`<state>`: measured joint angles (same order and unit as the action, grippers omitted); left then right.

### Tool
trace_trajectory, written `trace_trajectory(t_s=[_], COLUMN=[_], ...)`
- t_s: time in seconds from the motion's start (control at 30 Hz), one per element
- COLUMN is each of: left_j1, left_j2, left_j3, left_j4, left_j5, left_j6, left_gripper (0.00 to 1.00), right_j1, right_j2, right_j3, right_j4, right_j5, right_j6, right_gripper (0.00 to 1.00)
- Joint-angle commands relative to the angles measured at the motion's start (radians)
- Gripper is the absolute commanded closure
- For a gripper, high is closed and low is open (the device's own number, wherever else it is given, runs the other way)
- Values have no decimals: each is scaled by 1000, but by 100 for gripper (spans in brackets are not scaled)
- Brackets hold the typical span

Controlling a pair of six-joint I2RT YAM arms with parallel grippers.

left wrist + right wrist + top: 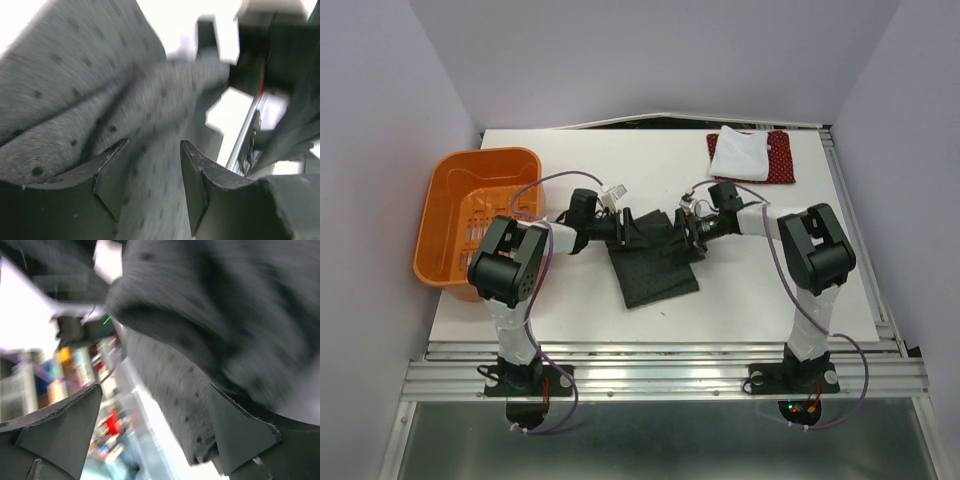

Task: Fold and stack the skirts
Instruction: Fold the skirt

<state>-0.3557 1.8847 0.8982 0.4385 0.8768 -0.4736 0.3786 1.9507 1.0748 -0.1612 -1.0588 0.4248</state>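
Note:
The dark grey dotted skirt (655, 268) lies rumpled at the table's middle, its far edge lifted between the two grippers. My left gripper (638, 228) is at that edge from the left. In the left wrist view its jaws (154, 145) stand apart with grey cloth (75, 75) running between them. My right gripper (688, 232) is at the same edge from the right. In the right wrist view it (155, 390) is wide open, with the cloth (200, 315) against its right finger. The folded white skirt (738, 152) lies on the red dotted skirt (778, 160) at the back right.
An orange plastic basket (440, 215) stands at the table's left edge. The white table (770, 290) has a metal rail along its right side and its near edge. Purple walls close in the back and the sides.

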Motion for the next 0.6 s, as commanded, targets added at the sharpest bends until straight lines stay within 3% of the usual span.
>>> trace_trajectory(t_s=[0.0, 0.07, 0.17, 0.27, 0.43, 0.57], left_j1=[9, -15, -75, -140, -121, -92], left_j2=[-94, -165, -267, -353, -409, -307], left_j3=[-53, -93, -101, -27, 119, 217], left_j4=[-15, -21, -40, -113, -173, -89], left_j5=[-93, -90, -72, -91, -162, -84], left_j6=[-88, -150, -166, -102, 84, 35], left_gripper=[44, 44, 44, 44, 43, 47], right_j1=[-98, -107, -107, -107, -107, -107], right_j2=[99, 166, 215, 202, 33, -74], right_j3=[226, 406, 625, 733, 699, 588], right_j4=[-334, -444, -507, -547, -557, -503], right_j5=[305, 364, 358, 249, 204, 187], right_j6=[-357, -501, -550, -557, -528, -456], right_gripper=[11, 12, 12, 10, 10, 11])
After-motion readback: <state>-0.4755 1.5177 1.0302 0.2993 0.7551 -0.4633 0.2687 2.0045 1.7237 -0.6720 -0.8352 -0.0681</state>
